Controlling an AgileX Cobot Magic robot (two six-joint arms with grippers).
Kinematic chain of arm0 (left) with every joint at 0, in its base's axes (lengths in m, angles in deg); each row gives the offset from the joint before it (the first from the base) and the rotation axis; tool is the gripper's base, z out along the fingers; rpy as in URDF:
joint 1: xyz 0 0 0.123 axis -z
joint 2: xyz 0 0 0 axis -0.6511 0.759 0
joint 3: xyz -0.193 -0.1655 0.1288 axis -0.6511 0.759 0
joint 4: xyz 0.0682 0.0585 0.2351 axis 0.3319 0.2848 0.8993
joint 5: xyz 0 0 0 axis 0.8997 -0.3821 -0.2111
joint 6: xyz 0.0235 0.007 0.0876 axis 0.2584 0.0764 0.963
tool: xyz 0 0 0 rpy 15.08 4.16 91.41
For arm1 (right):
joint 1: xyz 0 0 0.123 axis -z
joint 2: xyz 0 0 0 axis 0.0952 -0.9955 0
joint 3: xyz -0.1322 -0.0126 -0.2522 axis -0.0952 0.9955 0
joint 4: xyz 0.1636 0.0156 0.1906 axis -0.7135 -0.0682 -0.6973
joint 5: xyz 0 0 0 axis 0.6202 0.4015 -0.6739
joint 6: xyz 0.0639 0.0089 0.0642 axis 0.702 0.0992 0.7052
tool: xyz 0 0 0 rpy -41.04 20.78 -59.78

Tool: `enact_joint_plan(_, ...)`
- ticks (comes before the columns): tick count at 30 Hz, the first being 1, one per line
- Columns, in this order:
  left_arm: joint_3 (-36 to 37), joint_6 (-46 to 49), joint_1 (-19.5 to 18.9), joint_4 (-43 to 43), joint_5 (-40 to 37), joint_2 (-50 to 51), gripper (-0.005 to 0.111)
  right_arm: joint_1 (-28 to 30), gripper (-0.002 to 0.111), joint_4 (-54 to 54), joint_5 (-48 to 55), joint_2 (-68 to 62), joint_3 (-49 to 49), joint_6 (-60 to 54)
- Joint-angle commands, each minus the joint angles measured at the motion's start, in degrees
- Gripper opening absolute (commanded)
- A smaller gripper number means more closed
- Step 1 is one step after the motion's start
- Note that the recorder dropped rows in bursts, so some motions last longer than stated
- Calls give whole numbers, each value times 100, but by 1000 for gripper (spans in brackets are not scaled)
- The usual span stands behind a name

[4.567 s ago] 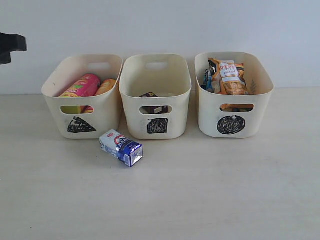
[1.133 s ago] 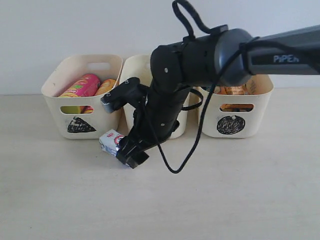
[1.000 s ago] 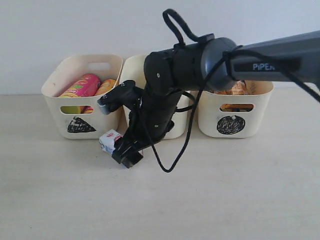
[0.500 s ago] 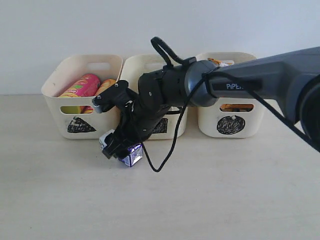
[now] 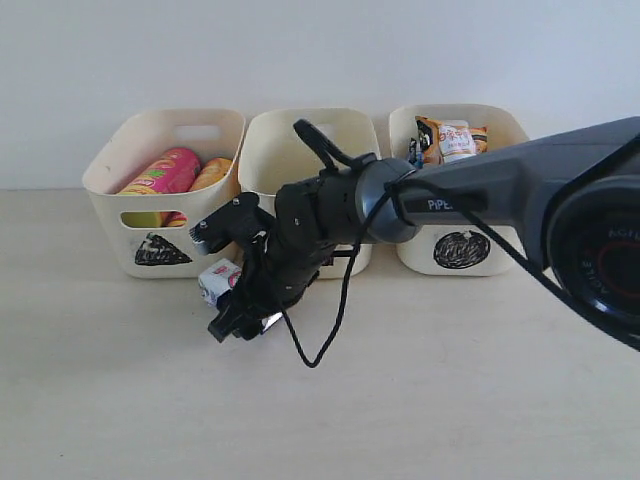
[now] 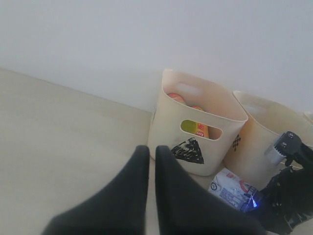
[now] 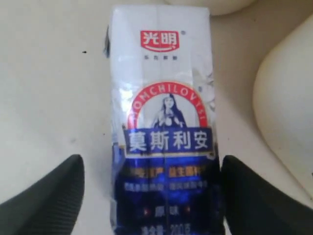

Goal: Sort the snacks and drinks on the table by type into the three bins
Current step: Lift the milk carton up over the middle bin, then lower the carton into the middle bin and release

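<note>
A white-blue drink carton lies on the table in front of the gap between the triangle bin and the square bin. My right gripper is down over the carton, open, one finger on each side; one finger stands clear of it and the other is close against its edge. My left gripper is shut and empty, hanging away from the bins. A pink chip tube and a yellow one lie in the triangle bin. Snack bags fill the circle bin.
The right arm reaches across in front of the square bin and hides its inside and its mark. A black cable loops down from the wrist to the table. A white wall stands close behind the bins.
The right arm has lowered and its gripper has come down over the carton's blue end, the fingers now open. The carton has stayed in place. The left gripper has moved down and to the side, still shut.
</note>
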Motion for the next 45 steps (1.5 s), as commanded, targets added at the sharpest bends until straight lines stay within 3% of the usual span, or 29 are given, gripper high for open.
enact_joint_plan(1, 22, 10, -35, -26, 81, -20, 4, -5, 34, -28, 154, 221, -26, 44)
enact_joint_plan(2, 22, 10, -35, -26, 81, -20, 4, -5, 16, -28, 290, 328, -26, 44)
enact_joint_plan(4, 22, 10, -35, -26, 81, -20, 4, -5, 0, -38, 614, 639, -26, 45)
enact_joint_plan(12, 22, 10, -35, -26, 81, -20, 4, -5, 0, -11, 1845, 2064, -26, -149)
enact_joint_plan(17, 22, 10, -35, -26, 73, -20, 4, 7, 0, 1180, 1771, 2635, -26, -113)
enact_joint_plan(29, 22, 10, -35, -26, 50, -20, 4, 15, 0, 6293, 614, 1926, -26, 4761)
enact_joint_plan(32, 22, 10, -35, -26, 50, -20, 4, 198, 0, 7627, 300, 1720, -26, 6665)
enact_joint_plan(37, 22, 10, -35, -26, 50, -20, 4, 610, 0, 7907, -345, 1351, -26, 7772)
enact_joint_plan(45, 22, 10, -35, -70, 84, -20, 4, 807, 0, 7918, -989, 936, -26, 8168)
